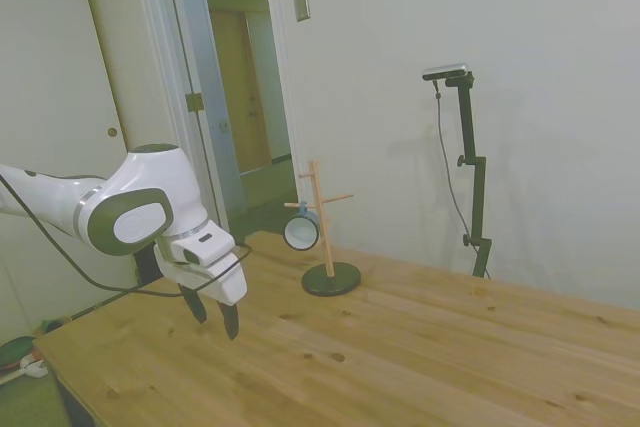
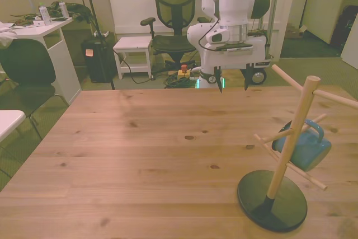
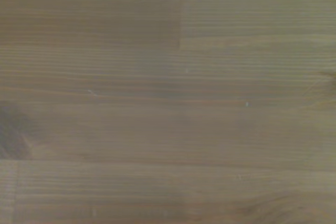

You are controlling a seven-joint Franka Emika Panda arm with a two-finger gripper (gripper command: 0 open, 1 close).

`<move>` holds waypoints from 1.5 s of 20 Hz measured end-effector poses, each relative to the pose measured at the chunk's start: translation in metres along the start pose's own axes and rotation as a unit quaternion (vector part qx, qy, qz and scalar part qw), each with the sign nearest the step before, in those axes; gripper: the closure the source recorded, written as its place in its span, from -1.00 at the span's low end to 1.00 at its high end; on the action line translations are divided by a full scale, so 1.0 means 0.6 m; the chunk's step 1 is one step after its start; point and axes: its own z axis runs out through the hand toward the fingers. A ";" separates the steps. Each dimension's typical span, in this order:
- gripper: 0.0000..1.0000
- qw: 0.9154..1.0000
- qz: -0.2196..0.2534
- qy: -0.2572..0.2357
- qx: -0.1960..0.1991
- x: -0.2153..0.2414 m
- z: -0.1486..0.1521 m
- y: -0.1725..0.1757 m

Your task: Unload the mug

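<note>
The light-blue mug [image 1: 301,231] [image 2: 302,146] hangs by its handle on a low peg of a wooden mug tree [image 1: 326,232] [image 2: 291,138] with a dark round base [image 2: 272,200]. Its white inside faces the side camera. My gripper [image 1: 214,315] [image 2: 232,84] hovers just above the table [image 2: 140,155] at the robot's end, well away from the mug tree. The two dark fingers are spread apart with nothing between them. The wrist view holds only bare wood planks [image 3: 168,108] with a dark knot.
An office chair [image 2: 174,12], a white stool [image 2: 133,46] and a desk [image 2: 39,32] stand behind the table in the front view. An open doorway [image 1: 245,87] lies past the table in the side view.
</note>
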 end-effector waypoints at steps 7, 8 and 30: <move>-1.00 1.000 0.009 -0.007 -0.005 0.006 0.022 -0.006; -1.00 1.000 0.006 -0.008 -0.005 0.007 0.029 -0.012; -1.00 0.966 -0.062 0.175 0.177 0.051 0.033 -0.212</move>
